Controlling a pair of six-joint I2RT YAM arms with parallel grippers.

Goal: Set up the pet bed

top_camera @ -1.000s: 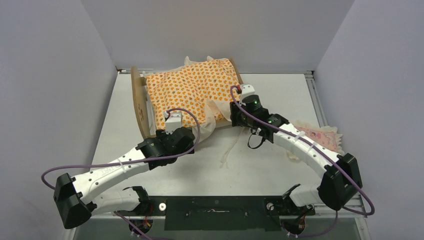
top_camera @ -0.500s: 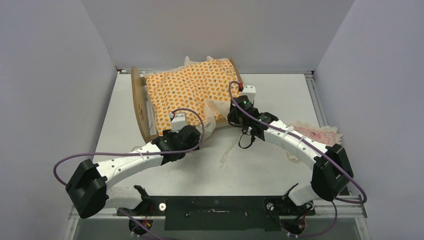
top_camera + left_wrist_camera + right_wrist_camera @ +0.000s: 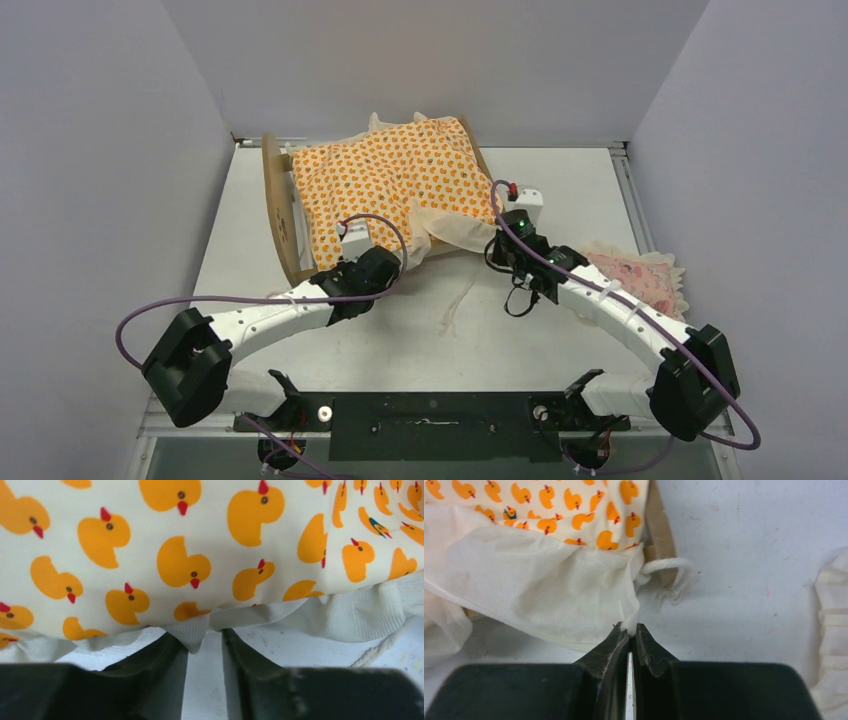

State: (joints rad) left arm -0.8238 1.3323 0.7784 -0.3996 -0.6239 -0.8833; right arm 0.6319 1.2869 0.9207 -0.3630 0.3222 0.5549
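Our right gripper is pinched tight on the edge of the white frill, jaws together with only a tip of cloth between them, just off the near right corner of the bed. Our left gripper sits at the near edge of the mattress, its fingers part-way apart; a fold of frill dips into the gap, and we see no clamp on it. We find the bed at the far left-centre of the table, its arched headboard to the left. The duck-print mattress lies over it, rumpled, with frill spilling past the near side onto the table. We see a white cord looping out beside the bed's plywood corner in the right wrist view. We note the pink pillow lying flat near the table's right edge, well apart from the bed and just beyond the right arm.
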